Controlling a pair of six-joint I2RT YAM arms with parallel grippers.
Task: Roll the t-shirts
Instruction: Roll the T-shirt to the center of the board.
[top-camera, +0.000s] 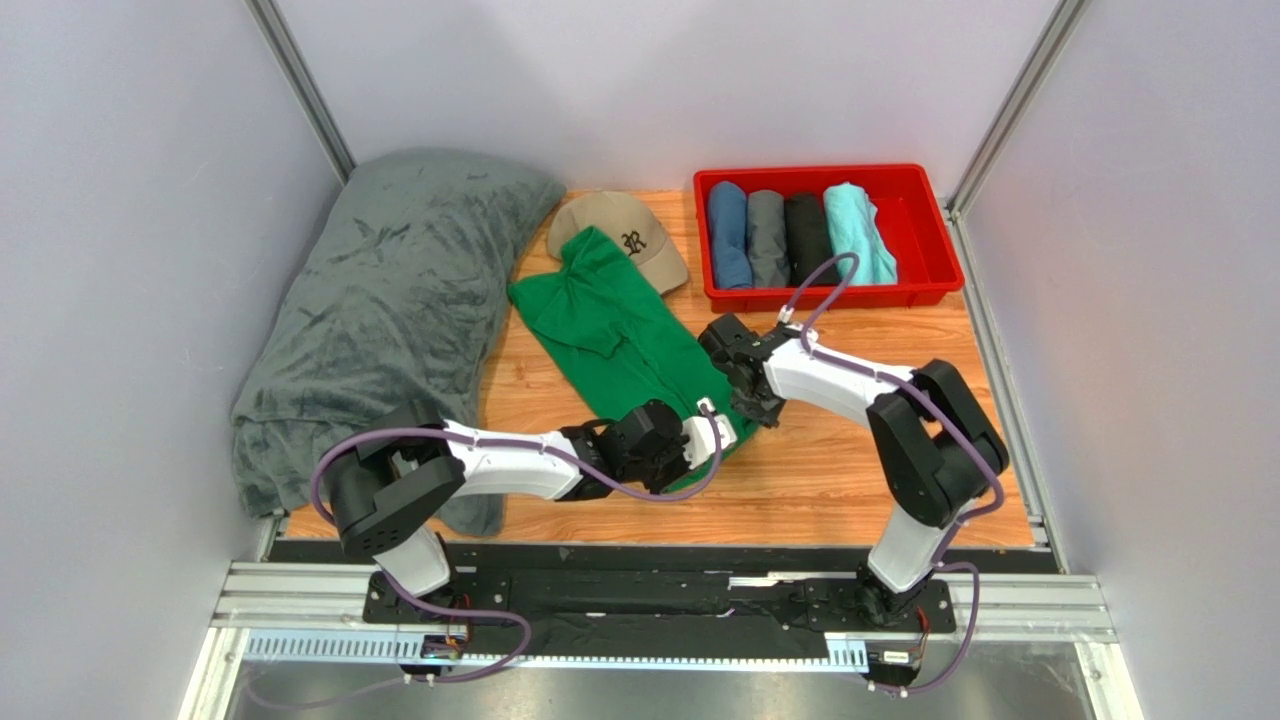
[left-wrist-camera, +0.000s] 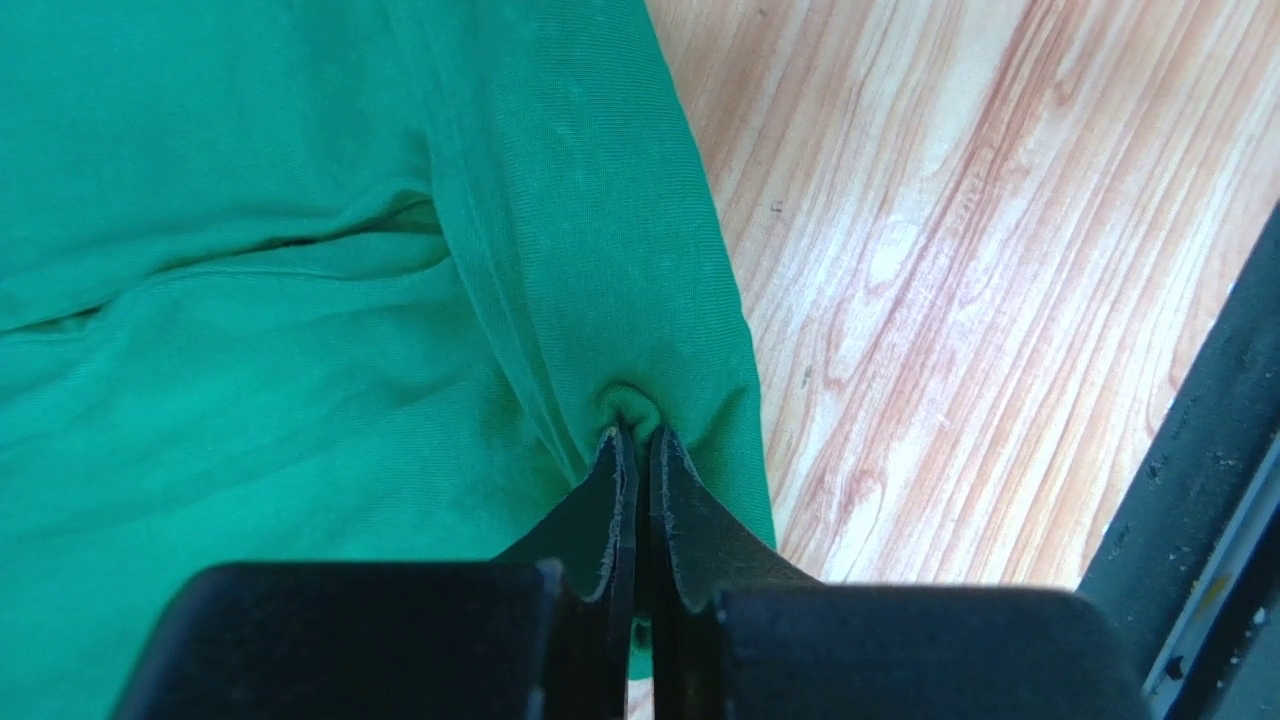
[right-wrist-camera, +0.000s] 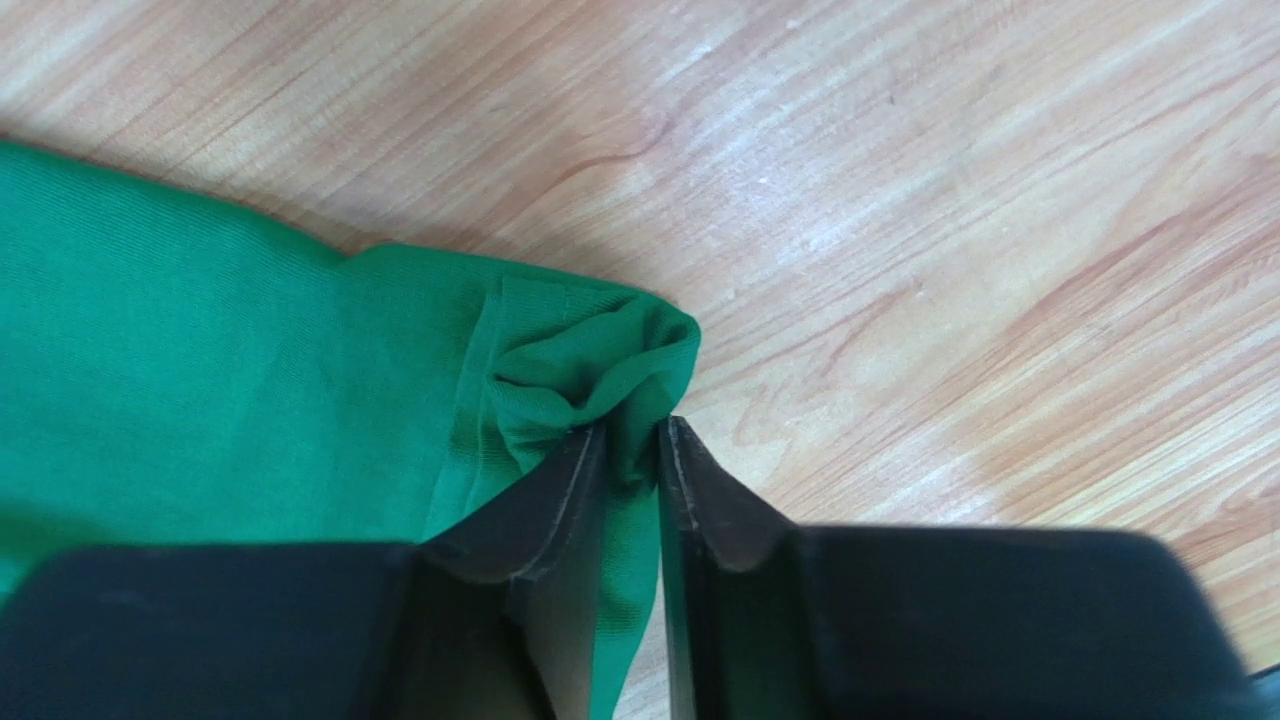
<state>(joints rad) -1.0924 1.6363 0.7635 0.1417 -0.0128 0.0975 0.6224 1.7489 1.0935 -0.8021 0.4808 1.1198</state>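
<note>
The left arm and right arm are white-linked, black-jointed, trailing purple cables.

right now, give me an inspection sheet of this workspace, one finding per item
Surface: wooden table, bare wood showing in front of the right arm.
Job's things: green t-shirt spread out, not yet rolled; blue t-shirt, grey t-shirt, black t-shirt and aqua t-shirt rolled, side by side in the red tray.
Clutter: grey-green plush blanket heaped on the left; tan baseball cap by the green shirt's far end.
Grippers: left pincer shut on the shirt's edge; right pincer opening around a bunched corner.
Cables: left purple cable and right purple cable loop off the arms.
Surroundings: grey walls; metal rail at the near edge.
</note>
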